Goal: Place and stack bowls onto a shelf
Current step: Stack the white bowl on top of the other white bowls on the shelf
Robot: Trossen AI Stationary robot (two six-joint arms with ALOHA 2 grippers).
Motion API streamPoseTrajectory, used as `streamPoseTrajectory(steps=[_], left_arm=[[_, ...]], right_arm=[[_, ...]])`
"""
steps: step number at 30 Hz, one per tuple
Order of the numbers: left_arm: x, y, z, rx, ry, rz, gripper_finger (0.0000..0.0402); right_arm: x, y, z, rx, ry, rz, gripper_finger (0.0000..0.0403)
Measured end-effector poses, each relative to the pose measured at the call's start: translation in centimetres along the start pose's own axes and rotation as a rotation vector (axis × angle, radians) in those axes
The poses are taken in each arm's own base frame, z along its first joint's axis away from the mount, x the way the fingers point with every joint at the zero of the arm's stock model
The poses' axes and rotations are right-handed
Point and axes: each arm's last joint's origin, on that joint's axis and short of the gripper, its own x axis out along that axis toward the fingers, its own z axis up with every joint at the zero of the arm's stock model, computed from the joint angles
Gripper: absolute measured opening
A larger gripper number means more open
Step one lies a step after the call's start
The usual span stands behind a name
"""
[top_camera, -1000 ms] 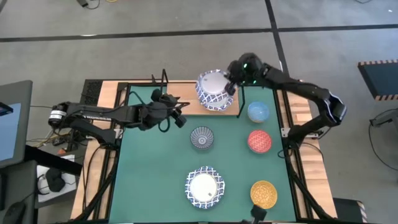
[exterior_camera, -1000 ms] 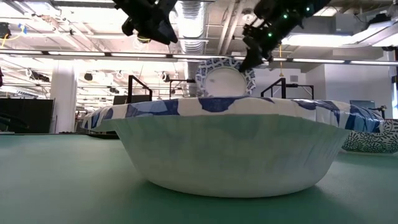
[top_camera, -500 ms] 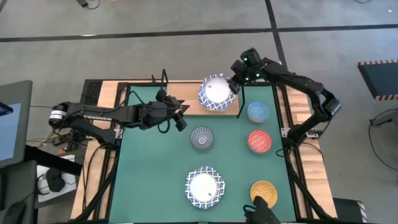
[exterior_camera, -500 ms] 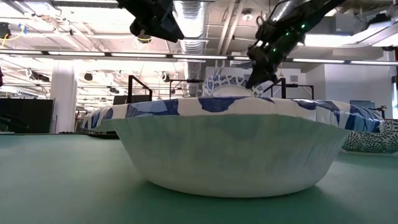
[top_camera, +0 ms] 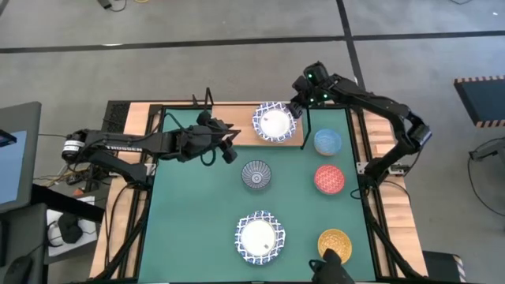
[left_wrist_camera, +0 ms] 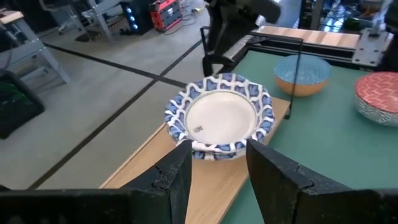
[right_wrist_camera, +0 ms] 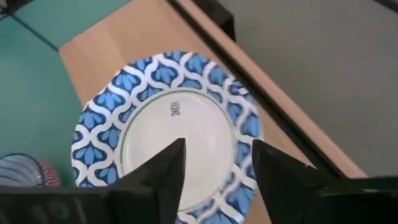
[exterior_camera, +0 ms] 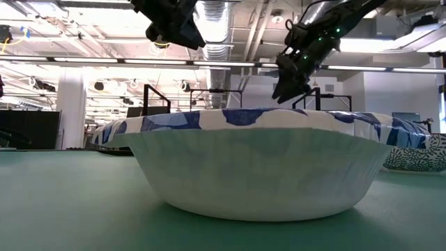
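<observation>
A stack of wide blue-and-white bowls (top_camera: 275, 123) is seen flat on the wooden shelf (top_camera: 237, 129) at the far edge of the green mat (top_camera: 189, 213), near the shelf's right end; the right gripper (top_camera: 297, 108) is held just above the right rim of this stack, and its fingers (right_wrist_camera: 163, 175) are parted with nothing between them; in the right wrist view the white centre of the top bowl lies below the open gap; the left gripper (top_camera: 230, 147) is found over the mat, left of the stack and apart from it, fingers (left_wrist_camera: 177, 171) spread and empty; another wide blue-and-white bowl (top_camera: 259, 237) rests on the near part of the mat; the grey-blue patterned bowl (top_camera: 256, 174) stands in the middle of the mat; along the right side the light blue bowl (top_camera: 327, 142), the red bowl (top_camera: 329, 179) and the yellow-gold bowl (top_camera: 334, 245) are placed in a row, each apart from the next
</observation>
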Motion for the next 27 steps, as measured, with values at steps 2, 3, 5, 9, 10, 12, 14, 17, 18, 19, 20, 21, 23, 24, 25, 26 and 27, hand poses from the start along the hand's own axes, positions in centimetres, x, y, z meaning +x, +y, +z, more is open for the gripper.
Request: streamPoseTrajectory(steps=[2,3,5,9,10,12,14,17,18,19,20,21,23,24,25,26,27], left_arm=[[0.0,-0.1,0.0,0.017,0.003,-0.025,0.0139],[0.0,-0.1,-0.1,0.034,0.009,-0.046,0.0139],[0.0,-0.4,-0.2,0.083,0.024,-0.128,0.0139],[-0.2,-1.0,-0.8,0.161,0.067,-0.353,0.0139],[-0.3,-1.1,-0.9,0.172,0.073,-0.392,0.0139],[-0.5,-1.4,-1.0,0.19,0.084,-0.434,0.0139],[-0.7,-1.6,-1.2,0.201,0.096,-0.441,0.0139],[-1.0,-1.9,-1.5,0.205,0.12,-0.447,0.0139],[-1.1,-2.1,-1.6,0.202,0.13,-0.452,0.0139],[-1.2,-2.2,-1.6,0.194,0.137,-0.457,0.0139],[-1.3,-2.3,-1.7,0.183,0.144,-0.462,0.0138],[-1.5,-2.5,-1.8,0.171,0.155,-0.479,0.0137],[-1.6,-3.4,-2.2,0.162,0.188,-0.541,0.013],[-1.6,-4.0,-2.5,0.17,0.201,-0.589,0.0126],[-1.6,-4.7,-2.9,0.185,0.222,-0.642,0.0121],[-1.4,-5.6,-3.4,0.205,0.233,-0.696,0.0116],[-1.2,-6.6,-3.7,0.224,0.231,-0.745,0.0111]], right_arm=[[-0.8,0.5,0.2,-0.011,-0.021,-0.026,0.0218],[-1.3,0.9,0.4,-0.022,-0.039,-0.043,0.0218],[-2.3,1.8,0.5,-0.045,-0.063,-0.051,0.0216],[-3.6,5.0,-0.6,-0.116,-0.073,0.017,0.0201],[-3.7,5.8,-1.2,-0.13,-0.075,0.038,0.0197],[-3.5,7.7,-2.8,-0.127,-0.091,0.068,0.0189],[-3.3,9.9,-4.3,-0.139,-0.143,0.115,0.0182],[-3.3,13.0,-6.8,-0.155,-0.193,0.195,0.0177],[-3.3,14.0,-7.5,-0.161,-0.204,0.217,0.0176],[-3.4,14.9,-8.2,-0.167,-0.208,0.234,0.0176],[-3.5,15.8,-8.8,-0.171,-0.212,0.249,0.0176],[-3.7,16.7,-9.5,-0.18,-0.214,0.264,0.0176],[-4.0,18.4,-10.6,-0.21,-0.208,0.27,0.0175],[-4.2,19.3,-11.1,-0.229,-0.211,0.264,0.0175],[-4.3,20.1,-11.6,-0.246,-0.22,0.25,0.0175],[-4.5,20.8,-12.0,-0.257,-0.231,0.23,0.0175],[-4.7,21.3,-12.4,-0.263,-0.243,0.202,0.0175]])
